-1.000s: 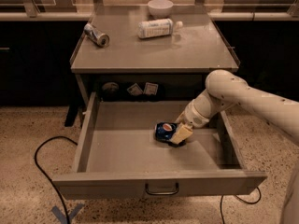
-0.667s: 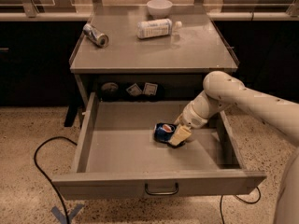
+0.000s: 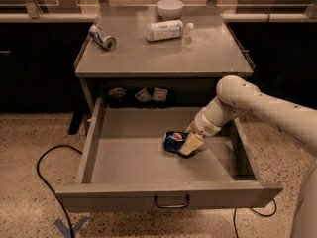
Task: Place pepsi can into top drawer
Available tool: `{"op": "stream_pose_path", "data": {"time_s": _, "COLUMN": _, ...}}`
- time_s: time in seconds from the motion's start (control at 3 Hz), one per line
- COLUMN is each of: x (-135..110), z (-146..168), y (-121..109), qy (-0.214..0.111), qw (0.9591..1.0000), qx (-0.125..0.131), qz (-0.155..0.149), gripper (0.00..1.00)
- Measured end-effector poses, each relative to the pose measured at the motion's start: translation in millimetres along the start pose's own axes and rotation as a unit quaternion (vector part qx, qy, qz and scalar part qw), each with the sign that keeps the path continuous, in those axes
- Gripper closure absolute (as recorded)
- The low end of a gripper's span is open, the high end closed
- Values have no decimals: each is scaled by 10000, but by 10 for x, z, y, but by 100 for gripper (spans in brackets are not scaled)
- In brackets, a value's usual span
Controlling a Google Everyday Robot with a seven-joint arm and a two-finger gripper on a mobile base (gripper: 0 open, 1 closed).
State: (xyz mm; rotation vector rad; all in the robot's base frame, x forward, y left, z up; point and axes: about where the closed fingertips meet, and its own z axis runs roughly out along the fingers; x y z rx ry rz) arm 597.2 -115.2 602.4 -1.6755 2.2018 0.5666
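The pepsi can (image 3: 173,140), blue with a round red-white-blue logo, lies on its side on the floor of the open top drawer (image 3: 129,157), right of centre. My gripper (image 3: 190,144) reaches down into the drawer from the right and is opening at the can's right end. One pale finger (image 3: 192,142) shows in front of the can; the other is hidden behind it. The drawer's front panel with its dark loop handle (image 3: 171,202) faces the camera.
On the cabinet top (image 3: 208,53) lie a silver-grey can (image 3: 102,37) and a white bottle (image 3: 166,29), with a white bowl (image 3: 170,7) behind. Small items sit on the shelf (image 3: 143,94) under the top. A black cable (image 3: 47,182) loops on the floor at left.
The gripper and can have barely shifted inside the drawer; the can stays on the drawer floor as the gripper opens.
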Motion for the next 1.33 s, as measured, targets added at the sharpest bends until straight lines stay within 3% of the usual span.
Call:
{"op": "stream_pose_path", "data": {"time_s": 0.67, "x": 0, "z": 1, "y": 0, "qy": 0, "qw": 10000, "qx": -1, "qz": 0, "gripper": 12}}
{"op": "stream_pose_path", "data": {"time_s": 1.0, "x": 0, "z": 1, "y": 0, "qy": 0, "qw": 10000, "qx": -1, "qz": 0, "gripper": 0}}
{"op": "stream_pose_path", "data": {"time_s": 1.33, "x": 0, "z": 1, "y": 0, "qy": 0, "qw": 10000, "qx": -1, "qz": 0, "gripper": 0}}
